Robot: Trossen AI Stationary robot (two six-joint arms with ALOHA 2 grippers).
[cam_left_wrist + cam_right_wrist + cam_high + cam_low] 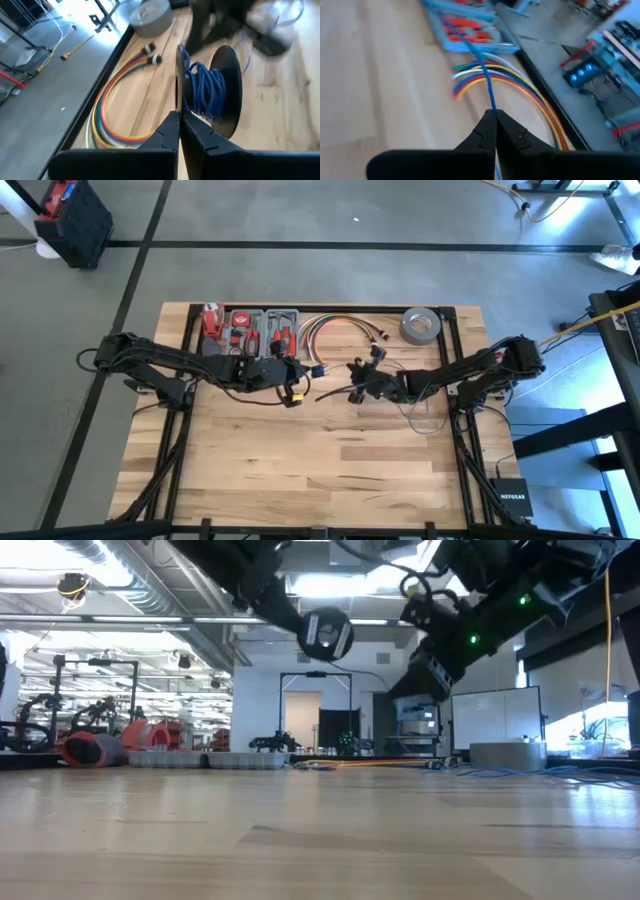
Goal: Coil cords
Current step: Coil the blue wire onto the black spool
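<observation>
The cord is a thin blue wire, much of it wound in loose turns on a black spool with round disc flanges. The left gripper holds that spool by one flange, fingers pinched tight on its edge, above the middle of the tabletop toward the far edge. The right gripper is clamped on a taut stretch of the same wire just beside it.

A grey tool tray at the far edge holds red-handled tools. Beside it lies a bundle of coloured cables, then a grey tape roll near the far right corner.

Only the left wrist view shows the windings; the low view shows the spool lifted clear of the wood.
</observation>
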